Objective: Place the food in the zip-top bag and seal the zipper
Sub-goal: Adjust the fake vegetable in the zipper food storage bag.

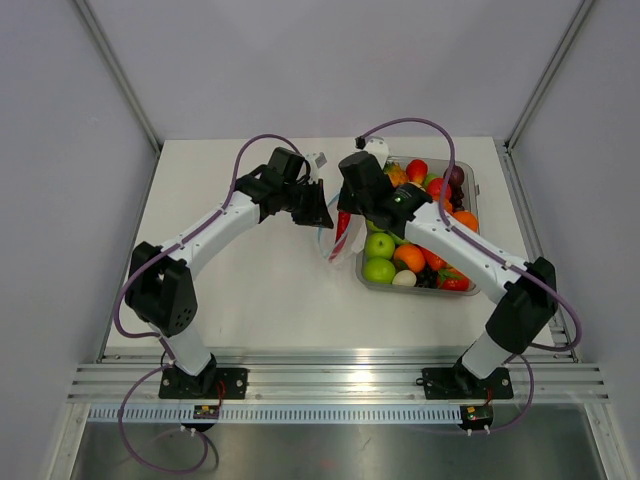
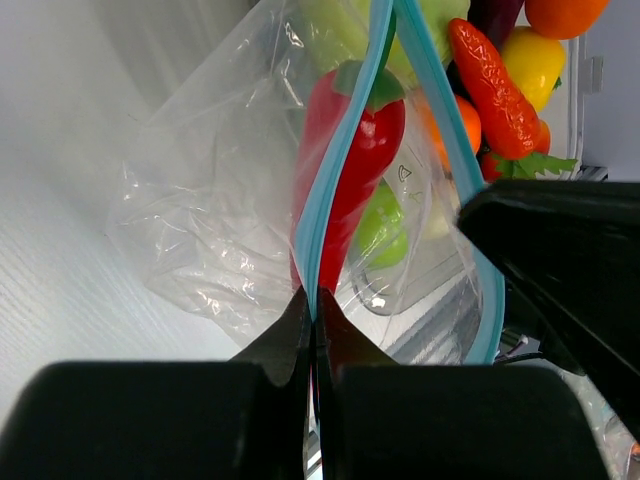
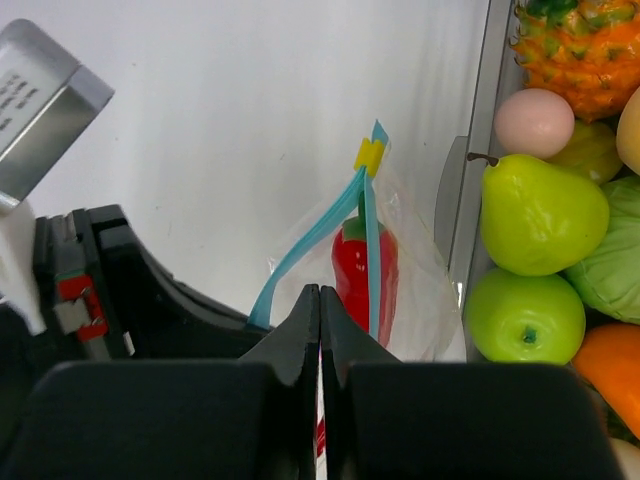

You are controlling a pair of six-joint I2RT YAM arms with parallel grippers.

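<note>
The clear zip-top bag (image 2: 215, 215) hangs between my two grippers, just left of the tray (image 1: 365, 283). The red chili pepper (image 2: 350, 165) sits inside it, green cap at the far end; it also shows in the right wrist view (image 3: 365, 275) and from above (image 1: 343, 228). The light-blue zipper (image 2: 335, 190) is parted into two strips. My left gripper (image 2: 315, 300) is shut on one strip. My right gripper (image 3: 320, 293) is shut, its tips between the two strips (image 3: 300, 250); whether it pinches film I cannot tell. An orange-red piece with green leaves (image 2: 495, 85) lies in the tray.
The rigid clear tray (image 3: 470, 150) on the right holds green apples (image 1: 379, 257), a pear (image 3: 540, 215), a pineapple (image 3: 580, 45) and several other toy produce pieces. Both arms meet at the table's middle back. Grey walls stand on three sides.
</note>
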